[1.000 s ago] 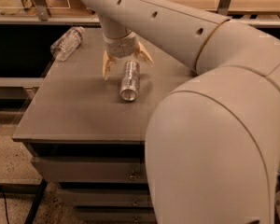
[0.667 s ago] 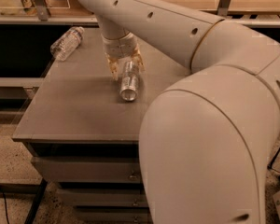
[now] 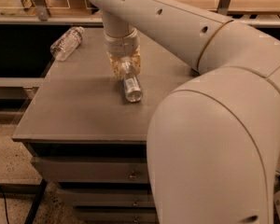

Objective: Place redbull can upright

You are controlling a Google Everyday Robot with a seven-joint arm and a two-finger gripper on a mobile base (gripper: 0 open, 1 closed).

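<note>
Gripper (image 3: pixel 125 68) low over table (image 3: pixel 74 108), fingers clamped on far end of can (image 3: pixel 132 87); can lying on side.

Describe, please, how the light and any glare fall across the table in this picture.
Camera view: dim, warm light; the redbull can, lying on the table, glints at its near end; the gripper, shut on its far end, looks yellowish; the water bottle at the back-left corner catches faint highlights.

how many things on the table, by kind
cans: 1, the redbull can, on its side, far end clamped in the gripper
bottles: 1, a clear water bottle, on its side near a far corner
total: 2
</note>
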